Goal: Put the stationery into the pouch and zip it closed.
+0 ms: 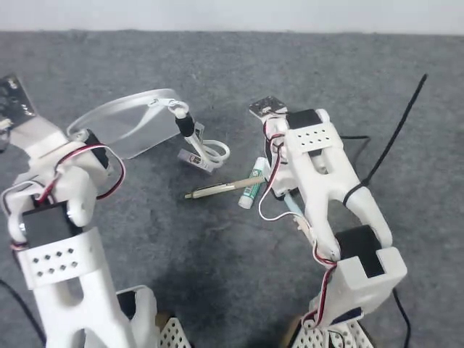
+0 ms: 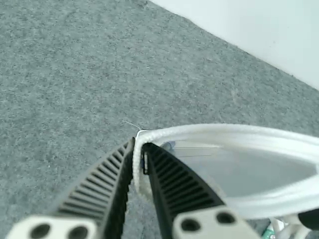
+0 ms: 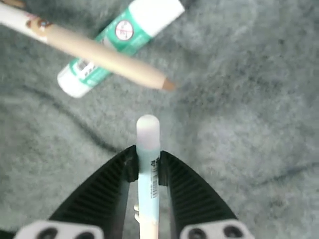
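The pouch [image 1: 134, 123], clear with a white zip rim, lies on the far left part of the table [image 1: 217, 268] with its mouth open. The left claw [image 2: 138, 145] is pressed together on that rim at the end of the pouch nearest the left arm. The white zip band is pinched between its ribbed black fingers [image 2: 174, 174], and the rest of the rim arcs away from the claw in a wide loop.

The pen [image 3: 148, 137], pale blue with a rounded whitish end, is pinched in the right claw [image 3: 148, 158], its end poking out past the fingertips. Just ahead of it lie the pencil [image 3: 99, 55] and the glue stick [image 3: 124, 42], the pencil crossing over the glue stick and touching it. In the high view these two sit mid-table between the arms, the glue stick close beside the right arm and the pencil reaching from it towards the left arm.

Between the pouch's mouth and the pencil lies a corded item [image 1: 199, 151], black-tipped with a white looped cord, near the pouch; what it is cannot be told.

A broad stretch of grey table runs from the pouch back to the wall [image 1: 232, 14] along the far edge, and another lies in front of the pencil between the two arm bases. On the outer side of the right arm a black cable [image 1: 399, 123] slants across the table towards the far edge
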`<state>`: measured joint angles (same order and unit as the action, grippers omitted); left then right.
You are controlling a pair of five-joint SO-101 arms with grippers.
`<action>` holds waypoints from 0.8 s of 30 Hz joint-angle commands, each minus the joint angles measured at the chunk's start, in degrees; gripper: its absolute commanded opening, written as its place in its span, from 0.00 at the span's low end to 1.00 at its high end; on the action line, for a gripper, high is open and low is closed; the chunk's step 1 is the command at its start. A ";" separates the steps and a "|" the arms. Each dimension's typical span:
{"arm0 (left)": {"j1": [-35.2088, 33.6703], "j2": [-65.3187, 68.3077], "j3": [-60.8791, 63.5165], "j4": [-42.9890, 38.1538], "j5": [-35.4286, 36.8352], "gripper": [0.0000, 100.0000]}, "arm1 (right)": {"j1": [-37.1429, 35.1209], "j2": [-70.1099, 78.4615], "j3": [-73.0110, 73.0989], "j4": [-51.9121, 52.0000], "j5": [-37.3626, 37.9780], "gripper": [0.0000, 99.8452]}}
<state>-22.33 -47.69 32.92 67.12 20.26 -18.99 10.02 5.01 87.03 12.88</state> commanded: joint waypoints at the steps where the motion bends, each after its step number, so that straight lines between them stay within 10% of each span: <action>1: -0.18 0.26 0.40 -1.32 -0.35 0.01 | -1.10 -5.76 -4.92 6.37 -0.62 0.01; 24: -0.26 0.26 0.48 -1.41 -0.35 0.01 | -9.71 -38.02 10.29 9.71 -1.23 0.01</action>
<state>-22.33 -47.69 32.92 67.12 20.26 -27.96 -23.30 15.12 96.00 12.18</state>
